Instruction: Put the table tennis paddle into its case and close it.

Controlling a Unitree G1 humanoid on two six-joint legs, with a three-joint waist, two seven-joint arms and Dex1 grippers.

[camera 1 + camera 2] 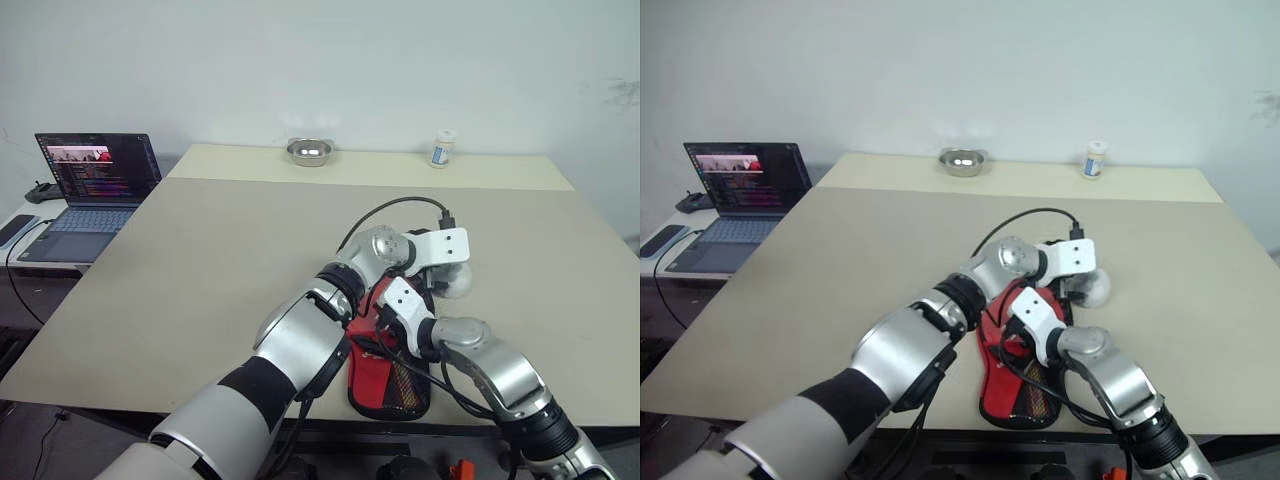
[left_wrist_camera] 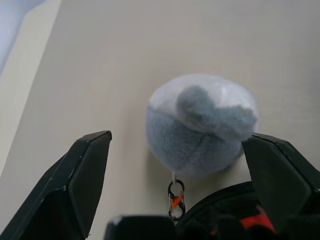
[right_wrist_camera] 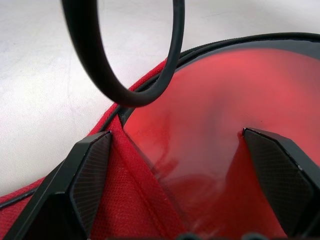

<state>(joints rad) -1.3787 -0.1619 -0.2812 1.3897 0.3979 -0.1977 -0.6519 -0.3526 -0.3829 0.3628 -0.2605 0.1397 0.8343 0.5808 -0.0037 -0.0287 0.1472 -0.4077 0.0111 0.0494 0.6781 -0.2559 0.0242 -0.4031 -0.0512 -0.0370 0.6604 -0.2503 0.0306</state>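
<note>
Gaping wide, both hands hold nothing: left hand (image 2: 175,165) above the case (image 1: 390,385), right hand (image 3: 175,165) over its red outside.

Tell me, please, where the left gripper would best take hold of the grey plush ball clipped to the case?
Probably across the middle of the grey plush ball, coming straight on from the case side. The ball lies on the table just beyond the case's rim, hung by a small clip. The left gripper is open, its fingers already flanking the round body; soft plush should give under a squeeze.

case (image 1: 392,385): top hidden by arms | paddle (image 3: 210,145): perhaps inside, blurred
</note>
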